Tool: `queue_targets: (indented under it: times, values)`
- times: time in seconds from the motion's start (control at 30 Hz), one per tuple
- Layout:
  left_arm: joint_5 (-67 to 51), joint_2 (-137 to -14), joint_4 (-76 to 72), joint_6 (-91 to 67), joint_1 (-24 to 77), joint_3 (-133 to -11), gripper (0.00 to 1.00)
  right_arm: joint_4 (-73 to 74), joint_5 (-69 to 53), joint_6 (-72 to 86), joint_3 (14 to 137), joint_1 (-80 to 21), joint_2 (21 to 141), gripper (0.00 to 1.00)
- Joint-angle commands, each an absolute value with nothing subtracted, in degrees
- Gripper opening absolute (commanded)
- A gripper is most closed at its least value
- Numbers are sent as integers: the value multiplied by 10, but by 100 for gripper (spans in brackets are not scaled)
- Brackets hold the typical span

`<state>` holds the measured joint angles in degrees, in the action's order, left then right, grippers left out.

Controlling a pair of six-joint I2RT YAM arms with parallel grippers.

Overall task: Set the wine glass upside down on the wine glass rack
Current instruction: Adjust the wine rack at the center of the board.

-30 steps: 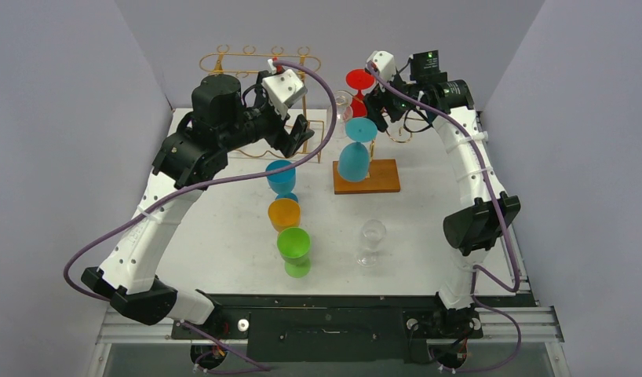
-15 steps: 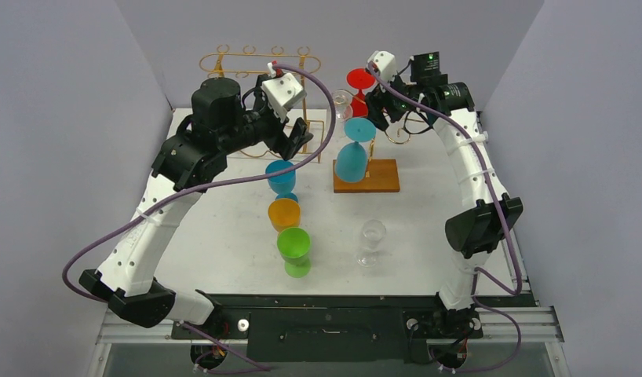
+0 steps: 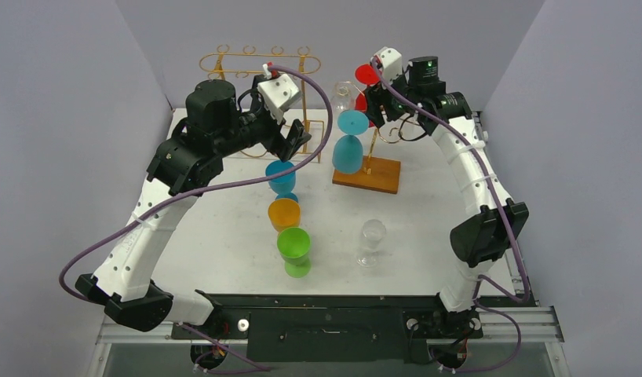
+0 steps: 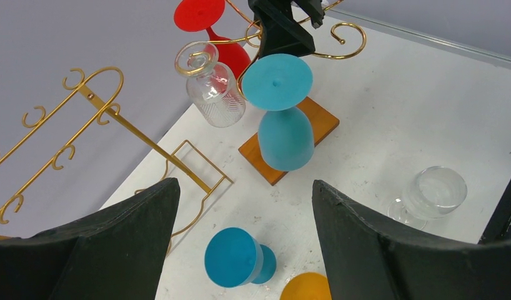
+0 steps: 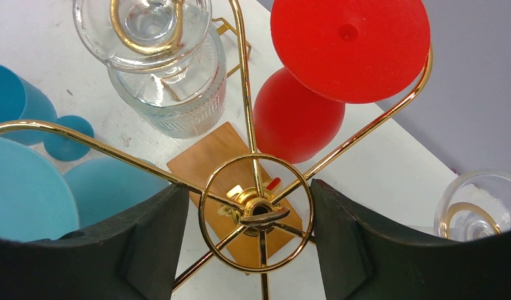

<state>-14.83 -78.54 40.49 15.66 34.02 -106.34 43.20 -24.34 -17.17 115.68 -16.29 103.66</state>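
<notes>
Table point(image 3: 224, 236): R gripper point(image 5: 248, 186) clamps rack point(image 5: 259, 215) top

Right gripper point(image 5: 250, 197) clasps the gold rack point(image 5: 259, 217) at 6 o'clock; inverted red wine glass point(image 5: 350, 47) at 1, clear ribbed glass point(image 5: 168, 97) at 11, teal glass point(image 5: 28, 200) at 9.

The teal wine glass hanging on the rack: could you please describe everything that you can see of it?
The teal wine glass is opaque and matte, plastic by its look, with a flat round foot and a rounded bowl. It hangs upside down, foot uppermost, from the gold wire rack, its bowl mouth down over an edge of the wooden base. A clear glass and a red glass hang beside it.
</notes>
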Motion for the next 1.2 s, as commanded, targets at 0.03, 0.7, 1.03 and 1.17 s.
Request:
queue_targets:
  times: [0.03,0.7,1.03,1.17]
  values:
    - [-153,-769,381,153,337,-1064,75,351,-169,-97,1177,-179,1062,5]
    - [-156,-756,381,156,337,-1045,75,320,-2,22,1168,-210,1062,0]
    - [-155,-744,380,153,337,-1027,76,289,-10,44,1134,-212,1039,42]
    - [-154,-740,380,153,337,-1024,77,284,-40,43,1131,-211,1027,55]
